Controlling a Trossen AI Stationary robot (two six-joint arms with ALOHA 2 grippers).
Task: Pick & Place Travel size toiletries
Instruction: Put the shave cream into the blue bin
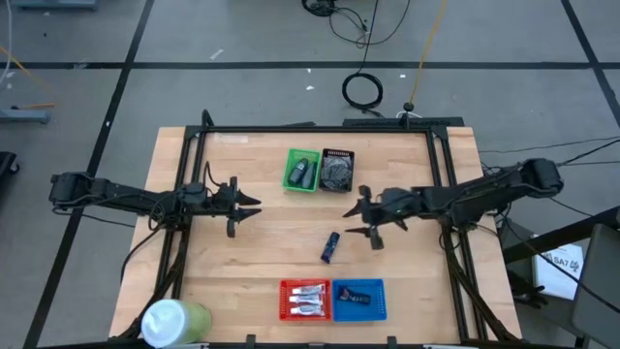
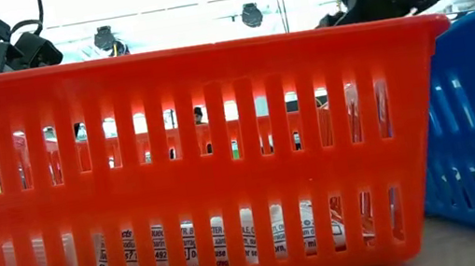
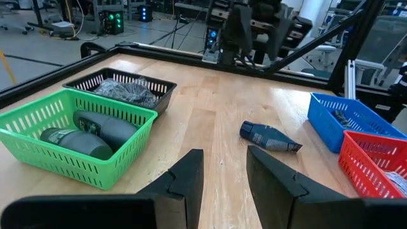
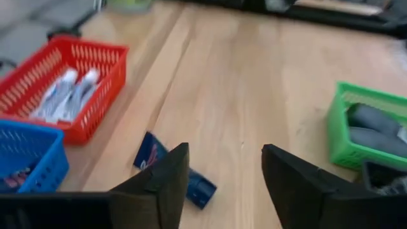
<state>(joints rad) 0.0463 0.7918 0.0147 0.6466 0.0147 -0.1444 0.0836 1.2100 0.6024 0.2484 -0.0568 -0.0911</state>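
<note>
A dark navy tube [image 1: 330, 247] is seen lying flat on the bare wood of the desk [image 1: 262, 242], between the red tray [image 1: 305, 300] nearer the front edge and the green tray [image 1: 303, 171] farther back, touching neither. The right end effector [image 1: 366, 220] is held just beside the tube on its right, fingers spread wide, nothing between them; in the right wrist view the tube [image 4: 172, 168] is partly covered by one of the dark fingers [image 4: 162, 184]. The left end effector [image 1: 238, 207] is held well to the tube's left, parted narrowly and empty, and the tube [image 3: 270, 137] is seen beyond its fingers [image 3: 184, 184], apart from them.

Three white-silver tubes [image 1: 306, 301] are laid side by side in the red tray, and two grey oval containers [image 1: 303, 174] in the green tray. A second dark item [image 1: 356, 298] is lodged in the blue tray [image 1: 360, 300], right of the red one; its outline is hard to make out. The black tray [image 1: 337, 170], right of the green one, is filled with a grey tangle whose pieces cannot be told apart. In the low view almost everything is blocked by the red tray's slotted wall [image 2: 196, 167], with only printed tube ends showing through the slots. A pale green-white cylinder [image 1: 172, 321] is cut off at the desk's front left corner.
</note>
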